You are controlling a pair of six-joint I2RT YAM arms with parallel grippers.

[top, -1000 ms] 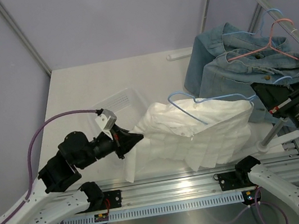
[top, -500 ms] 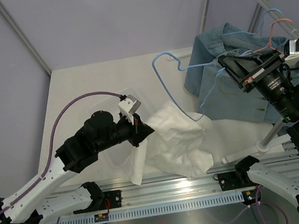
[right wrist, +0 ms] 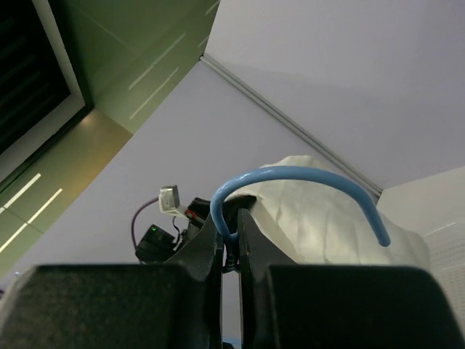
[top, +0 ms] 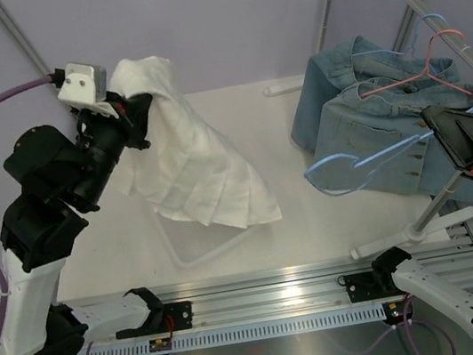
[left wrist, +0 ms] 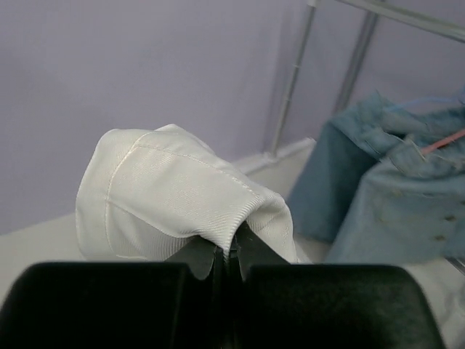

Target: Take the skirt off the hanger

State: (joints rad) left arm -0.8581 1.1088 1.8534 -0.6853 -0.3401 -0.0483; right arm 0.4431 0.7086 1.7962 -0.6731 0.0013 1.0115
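Note:
The white skirt (top: 204, 169) hangs free of the hanger, bunched at the top in my left gripper (top: 136, 112), which is raised high at the far left and shut on its waistband. In the left wrist view a fold of the skirt (left wrist: 171, 185) is pinched between the closed tips of the left gripper (left wrist: 227, 252). The light blue wire hanger (top: 360, 161) is bare and lies level over the table's right side. My right gripper (top: 447, 133) is shut on it. In the right wrist view the right gripper (right wrist: 231, 234) clamps the hanger's hook (right wrist: 305, 177), with the skirt (right wrist: 330, 225) beyond.
Denim garments (top: 377, 97) hang on pink and blue hangers from a rack at the back right. The rack's white foot (top: 416, 228) rests near the front right. A clear plastic bin (top: 196, 254) sits under the skirt's lower edge. A metal rail (top: 265, 303) runs along the near edge.
My left arm has swung up and to the far left, pulling the skirt off the hanger. My right arm has carried the bare hanger to the right and laid it level.

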